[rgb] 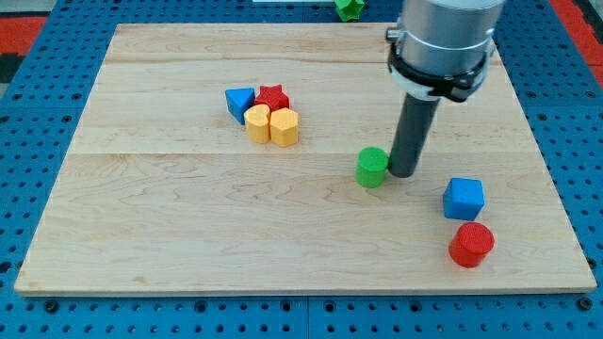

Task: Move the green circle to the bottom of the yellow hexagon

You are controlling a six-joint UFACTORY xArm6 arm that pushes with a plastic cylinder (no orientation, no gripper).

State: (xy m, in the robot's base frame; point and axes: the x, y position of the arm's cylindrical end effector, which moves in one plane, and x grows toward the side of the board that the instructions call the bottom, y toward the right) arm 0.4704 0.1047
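The green circle (372,167) stands on the wooden board right of centre. My tip (403,173) is just to its right, touching or almost touching it. The yellow hexagon (285,126) sits up and to the left of the green circle, in a tight cluster with a yellow round-edged block (258,122), a red star (273,97) and a blue triangle (239,102). The green circle is well apart from that cluster.
A blue cube (464,198) and a red cylinder (471,245) lie at the view's lower right. A green block (350,8) sits off the board at the view's top. The board (188,226) rests on a blue pegboard.
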